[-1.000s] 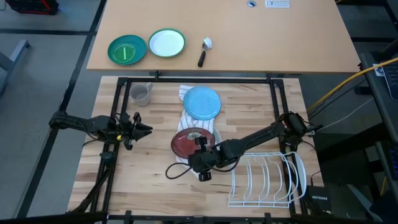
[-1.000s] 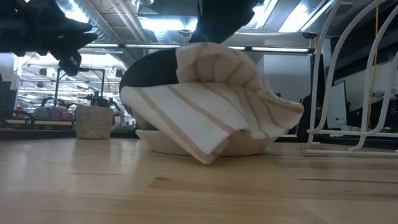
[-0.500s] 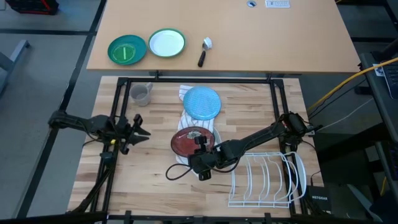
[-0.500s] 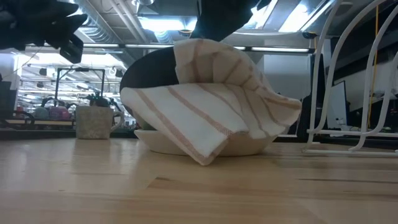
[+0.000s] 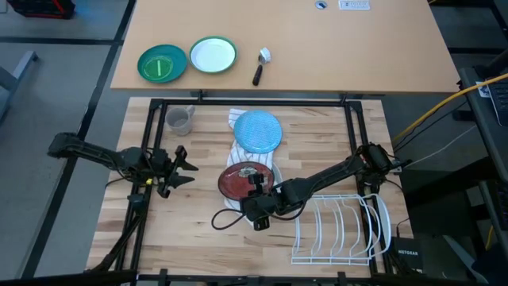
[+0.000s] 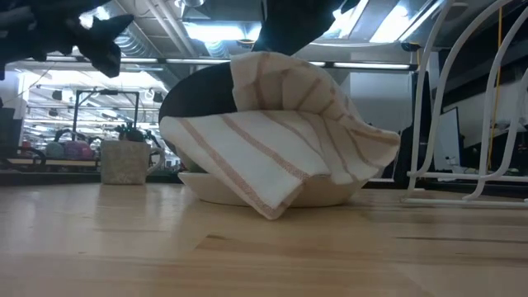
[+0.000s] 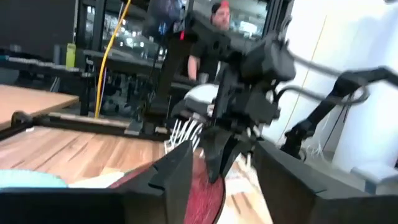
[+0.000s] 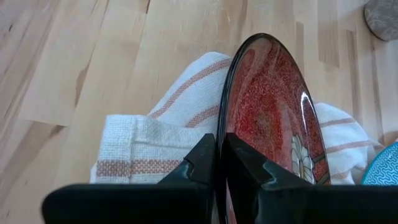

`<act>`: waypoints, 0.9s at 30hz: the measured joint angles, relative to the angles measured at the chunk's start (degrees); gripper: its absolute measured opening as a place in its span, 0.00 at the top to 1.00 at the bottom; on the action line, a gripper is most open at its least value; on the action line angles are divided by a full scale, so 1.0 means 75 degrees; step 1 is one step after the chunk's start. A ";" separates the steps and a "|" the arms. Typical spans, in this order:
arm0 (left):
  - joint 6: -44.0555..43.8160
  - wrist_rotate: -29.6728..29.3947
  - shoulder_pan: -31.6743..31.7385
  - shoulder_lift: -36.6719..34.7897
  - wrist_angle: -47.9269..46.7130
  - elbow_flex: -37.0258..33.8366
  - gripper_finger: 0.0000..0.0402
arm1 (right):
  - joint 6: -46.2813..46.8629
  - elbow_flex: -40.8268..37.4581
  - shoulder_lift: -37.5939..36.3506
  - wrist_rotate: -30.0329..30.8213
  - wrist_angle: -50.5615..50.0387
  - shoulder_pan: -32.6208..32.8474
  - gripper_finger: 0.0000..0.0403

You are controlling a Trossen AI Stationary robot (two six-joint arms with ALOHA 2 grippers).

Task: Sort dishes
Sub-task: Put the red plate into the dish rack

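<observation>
The dark red plate (image 5: 243, 181) with flower marks stands tilted at the table's middle, its glossy black underside (image 6: 198, 97) toward the near side. My right gripper (image 5: 255, 193) is shut on it. A striped towel (image 5: 236, 151) lies under it, and towel folds (image 6: 272, 148) lie against its underside. In the low view a white dish (image 6: 334, 195) shows below. The light blue plate (image 5: 258, 131) rests on the towel's far part. My left gripper (image 5: 189, 168) is open and empty, left of the red plate, which shows between its fingers (image 7: 210, 194). My right gripper pinches the red plate's near rim (image 8: 222, 127) between its two fingers, one on the black underside and one on the red face. The fingers come from the near right side. The plate is tilted, its near rim raised and its far part down on the towel (image 8: 155, 137).
A white wire dish rack (image 5: 337, 230) stands at the near right. A small grey mug (image 5: 181, 121) stands at the far left. On the farther table lie a green plate (image 5: 162, 63), a green-rimmed white plate (image 5: 213, 55) and a black-handled tool (image 5: 259, 67).
My left gripper has gone a little toward the table's near edge and has turned about its wrist. My right gripper keeps the red plate tilted in place.
</observation>
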 joint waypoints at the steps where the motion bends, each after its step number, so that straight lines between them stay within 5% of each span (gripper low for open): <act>1: 0.0079 0.0002 0.0000 0.0220 0.0056 0.0038 0.56 | 0.0000 0.0000 0.0000 0.0000 0.0000 0.0000 0.92; 27: 0.3772 -0.0101 -0.0560 0.6462 0.0417 0.2755 0.50 | 0.0023 0.0000 0.0000 -0.0067 0.0207 0.0000 0.92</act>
